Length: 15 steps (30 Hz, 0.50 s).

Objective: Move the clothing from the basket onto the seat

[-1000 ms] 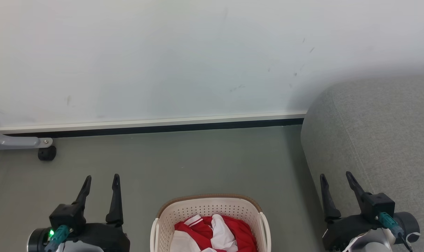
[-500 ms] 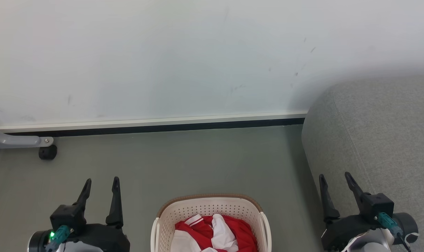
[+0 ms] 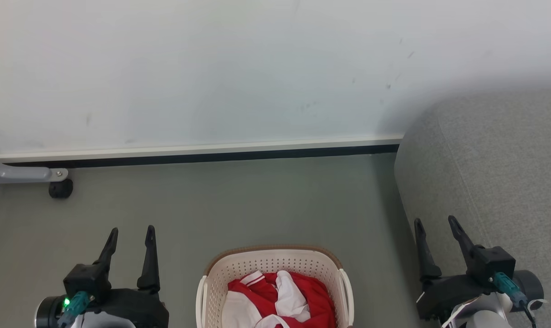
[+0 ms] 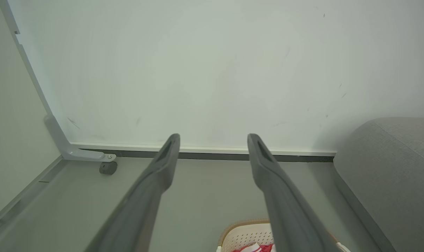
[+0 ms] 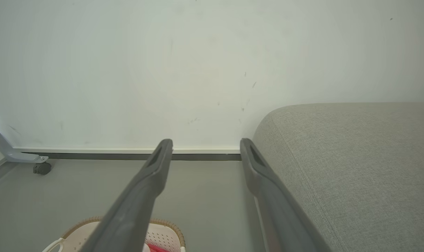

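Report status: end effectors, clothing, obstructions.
Left end effector open, empty. Right end effector open, empty, near sofa. Red clothing heaped in basket, none on sofa. No obstruction seen between them.

The light is bright, soft and even. The pale wall (image 3: 211,68) is almost washed out toward the top. A soft shadow lies on the wall and on the floor (image 3: 257,205) just left of the seat (image 3: 498,159), whose far edge looks unsharp. In the wrist views the near parts of the left gripper (image 4: 213,137) and the right gripper (image 5: 205,141) are blurred, and the grey frame (image 4: 33,77) at far left leans from lens distortion.
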Available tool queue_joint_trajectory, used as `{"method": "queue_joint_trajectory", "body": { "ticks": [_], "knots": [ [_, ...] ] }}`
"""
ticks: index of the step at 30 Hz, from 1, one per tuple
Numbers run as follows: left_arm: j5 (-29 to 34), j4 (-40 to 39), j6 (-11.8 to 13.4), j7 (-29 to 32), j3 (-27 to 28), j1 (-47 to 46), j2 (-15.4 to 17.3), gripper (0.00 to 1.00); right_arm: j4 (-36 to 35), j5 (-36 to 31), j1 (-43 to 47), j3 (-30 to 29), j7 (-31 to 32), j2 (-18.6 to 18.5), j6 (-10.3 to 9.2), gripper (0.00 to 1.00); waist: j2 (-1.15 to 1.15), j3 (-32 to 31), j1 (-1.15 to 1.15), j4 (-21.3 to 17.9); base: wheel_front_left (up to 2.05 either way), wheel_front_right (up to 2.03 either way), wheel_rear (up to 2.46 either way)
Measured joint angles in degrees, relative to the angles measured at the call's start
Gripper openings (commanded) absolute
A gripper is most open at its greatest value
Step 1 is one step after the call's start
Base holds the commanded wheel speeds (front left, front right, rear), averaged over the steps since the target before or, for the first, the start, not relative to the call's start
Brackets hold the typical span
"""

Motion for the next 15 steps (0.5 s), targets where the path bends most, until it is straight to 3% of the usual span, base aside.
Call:
{"method": "queue_joint_trajectory", "body": {
  "ticks": [15],
  "knots": [
    [1.0,-2.5,0.0,0.0,0.2,-2.5,-0.4,1.00,-5.7,-0.4,-3.1,-0.6,0.0,0.0,-0.01,1.00,0.00,6.9,0.00,-0.1,0.00,0.00,0.00]
  ]
}}
